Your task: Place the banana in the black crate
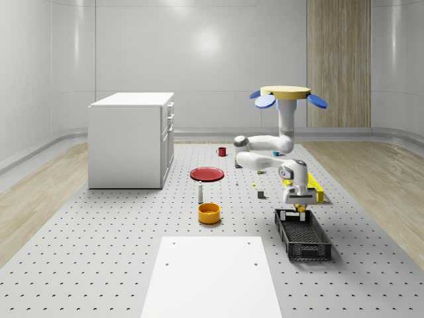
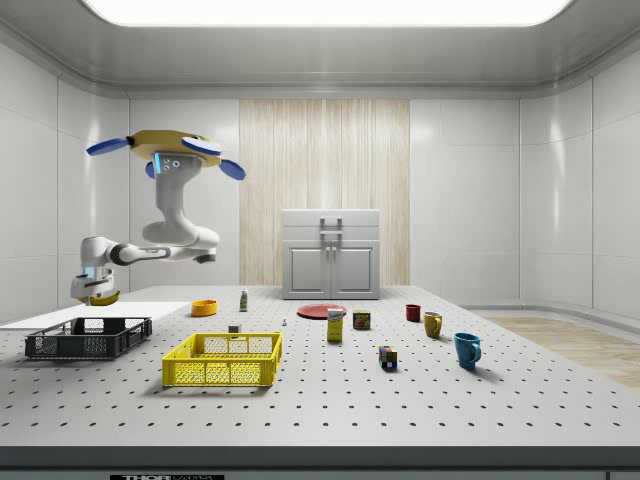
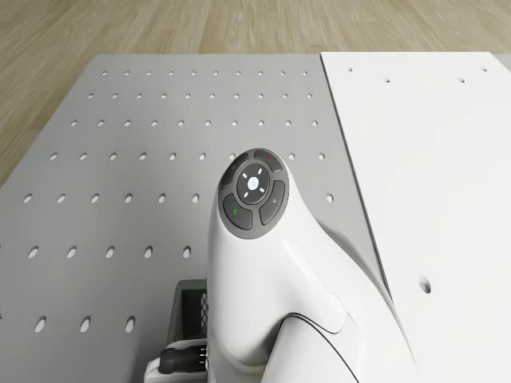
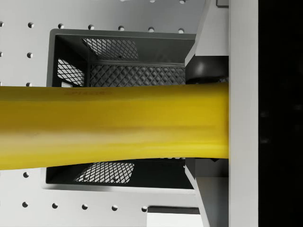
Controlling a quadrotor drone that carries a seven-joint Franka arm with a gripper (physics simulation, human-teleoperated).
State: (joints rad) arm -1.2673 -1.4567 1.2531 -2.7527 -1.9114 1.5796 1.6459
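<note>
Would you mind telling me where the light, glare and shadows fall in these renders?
Side view: a bright ceiling panel lights the room, and the yellow crate casts a soft shadow. Whole-scene view: soft glare on the back wall, with a shadow beside the black crate. Wrist view: the banana, held in the gripper, is evenly lit.

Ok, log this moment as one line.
drone: hovering by black crate | pincer: shut on banana, above crate's far end | release: pending
</note>
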